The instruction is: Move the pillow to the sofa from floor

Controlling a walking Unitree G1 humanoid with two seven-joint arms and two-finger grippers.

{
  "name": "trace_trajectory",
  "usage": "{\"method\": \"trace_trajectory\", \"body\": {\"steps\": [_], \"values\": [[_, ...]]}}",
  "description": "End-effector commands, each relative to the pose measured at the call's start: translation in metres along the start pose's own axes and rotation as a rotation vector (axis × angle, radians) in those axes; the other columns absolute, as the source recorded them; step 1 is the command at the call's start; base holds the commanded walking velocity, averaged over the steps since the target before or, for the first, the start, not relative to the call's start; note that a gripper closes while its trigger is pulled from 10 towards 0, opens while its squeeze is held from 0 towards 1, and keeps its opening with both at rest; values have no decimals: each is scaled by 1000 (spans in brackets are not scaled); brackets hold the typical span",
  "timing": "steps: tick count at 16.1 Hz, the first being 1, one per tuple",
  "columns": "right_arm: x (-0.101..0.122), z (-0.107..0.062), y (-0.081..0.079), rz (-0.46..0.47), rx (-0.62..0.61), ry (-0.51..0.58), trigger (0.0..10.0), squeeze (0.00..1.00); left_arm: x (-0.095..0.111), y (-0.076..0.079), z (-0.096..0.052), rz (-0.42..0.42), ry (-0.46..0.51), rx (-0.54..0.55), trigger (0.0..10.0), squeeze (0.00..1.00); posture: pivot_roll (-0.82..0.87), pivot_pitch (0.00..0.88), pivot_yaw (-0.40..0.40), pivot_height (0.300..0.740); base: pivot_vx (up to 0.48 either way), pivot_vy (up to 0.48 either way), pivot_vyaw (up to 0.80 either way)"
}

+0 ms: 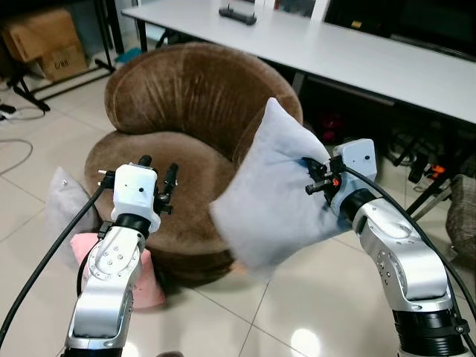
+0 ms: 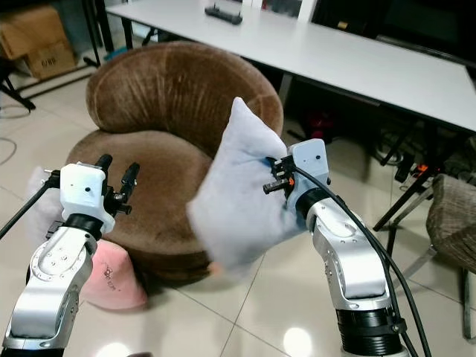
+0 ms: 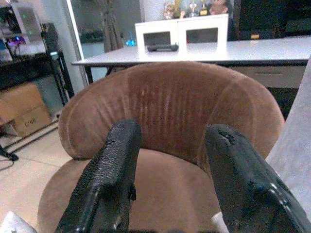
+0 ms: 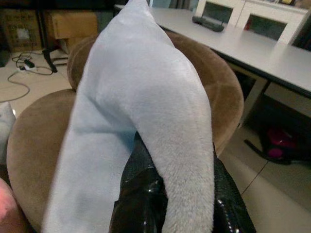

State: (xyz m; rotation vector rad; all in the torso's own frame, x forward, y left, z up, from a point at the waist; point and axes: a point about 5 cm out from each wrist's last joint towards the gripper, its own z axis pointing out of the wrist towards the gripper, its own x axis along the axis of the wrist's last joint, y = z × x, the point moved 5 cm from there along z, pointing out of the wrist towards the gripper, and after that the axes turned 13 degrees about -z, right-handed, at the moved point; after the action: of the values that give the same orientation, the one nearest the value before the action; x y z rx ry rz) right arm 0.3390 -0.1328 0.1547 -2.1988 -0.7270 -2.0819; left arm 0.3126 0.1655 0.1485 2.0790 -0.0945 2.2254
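A pale grey pillow (image 1: 275, 190) hangs in the air at the right front edge of the round brown sofa (image 1: 186, 111). My right gripper (image 1: 314, 177) is shut on the pillow's right side, and in the right wrist view the cloth (image 4: 146, 111) bulges up between the black fingers (image 4: 143, 199). My left gripper (image 1: 158, 177) is held up over the sofa's left front, open, with nothing between its fingers (image 3: 107, 179). The brown backrest (image 3: 170, 107) lies straight ahead of it.
A pink pillow (image 1: 145, 279) and a grey pillow (image 1: 63, 204) lie on the tiled floor at the sofa's left. A long white table (image 1: 335, 48) runs behind the sofa. Cardboard boxes (image 1: 44, 41) stand far left; a chair (image 2: 454, 216) stands at the right.
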Motion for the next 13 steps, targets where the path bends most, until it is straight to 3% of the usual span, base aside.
{"method": "trace_trajectory", "body": {"steps": [1, 13], "values": [[15, -4, 6, 0, -13, 58, 10000, 0, 3, 5, -2, 1, 6, -24, 10000, 0, -3, 0, -97, 740, 326, 0, 0], [18, -1, 4, -13, -22, 88, 10000, 0, 5, 2, -3, 13, 2, -40, 10000, 0, 15, 0, -74, 740, 333, 0, 0]]}}
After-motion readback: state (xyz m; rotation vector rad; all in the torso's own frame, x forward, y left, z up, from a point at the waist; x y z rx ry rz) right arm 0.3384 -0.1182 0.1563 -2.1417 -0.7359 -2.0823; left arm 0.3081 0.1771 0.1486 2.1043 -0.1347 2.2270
